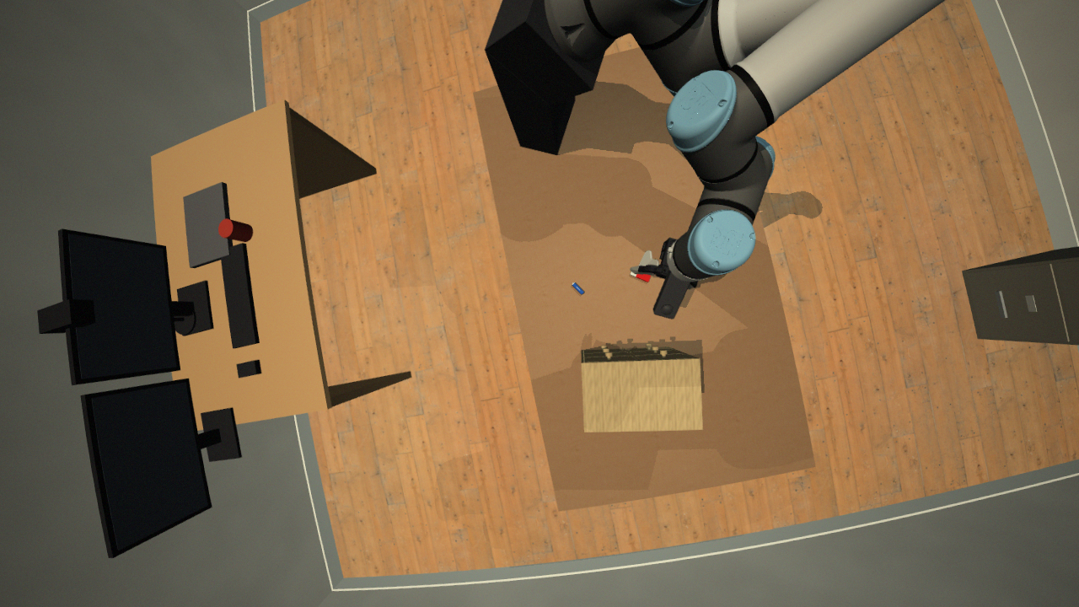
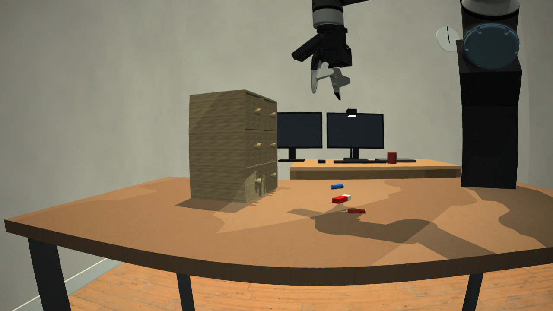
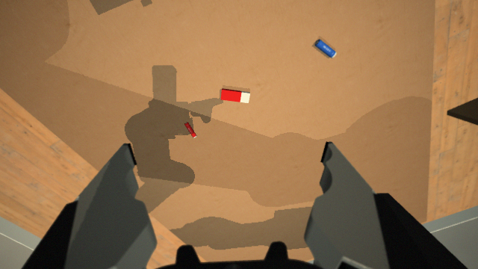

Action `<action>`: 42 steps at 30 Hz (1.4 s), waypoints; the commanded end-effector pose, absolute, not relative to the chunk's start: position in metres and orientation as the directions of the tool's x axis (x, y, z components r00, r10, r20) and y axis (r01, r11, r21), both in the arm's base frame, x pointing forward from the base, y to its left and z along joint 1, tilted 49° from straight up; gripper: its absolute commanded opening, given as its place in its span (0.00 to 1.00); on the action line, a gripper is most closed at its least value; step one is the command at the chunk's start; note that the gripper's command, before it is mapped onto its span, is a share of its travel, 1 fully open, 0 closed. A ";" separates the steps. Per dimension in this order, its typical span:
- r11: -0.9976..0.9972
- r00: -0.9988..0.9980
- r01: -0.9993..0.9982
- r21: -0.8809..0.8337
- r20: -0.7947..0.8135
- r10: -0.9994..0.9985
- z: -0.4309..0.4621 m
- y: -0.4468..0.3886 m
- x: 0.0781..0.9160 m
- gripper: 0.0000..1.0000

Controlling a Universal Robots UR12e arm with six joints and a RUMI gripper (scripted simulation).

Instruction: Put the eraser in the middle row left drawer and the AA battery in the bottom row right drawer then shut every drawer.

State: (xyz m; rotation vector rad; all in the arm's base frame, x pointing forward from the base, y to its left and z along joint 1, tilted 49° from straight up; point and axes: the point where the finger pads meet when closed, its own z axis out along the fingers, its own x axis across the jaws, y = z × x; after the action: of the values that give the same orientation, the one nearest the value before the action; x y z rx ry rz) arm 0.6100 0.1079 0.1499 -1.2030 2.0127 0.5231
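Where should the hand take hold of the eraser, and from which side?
Likely from straight above, across the short width of the eraser, near mid-length. It lies flat on the table as a low block, long sides free, with the red cylinder well apart. The hand is open, high above.

Arm (image 1: 814, 45) built of pale grey tube and dark grey joints; light blue round joint caps (image 1: 701, 109) with screw marks; black claw (image 2: 326, 83) body, grey angular fingers.
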 end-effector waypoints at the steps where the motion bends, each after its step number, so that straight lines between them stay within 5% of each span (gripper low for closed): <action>1: 0.395 -0.181 -0.911 -0.116 -0.750 -0.637 0.149 0.112 0.612 1.00; 42: 0.269 0.006 -0.924 -0.273 -0.711 -0.703 0.146 0.120 0.617 1.00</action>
State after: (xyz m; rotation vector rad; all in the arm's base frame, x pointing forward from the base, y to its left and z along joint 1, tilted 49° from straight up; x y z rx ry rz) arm 0.6151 0.1205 0.1459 -1.4972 1.7520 0.3624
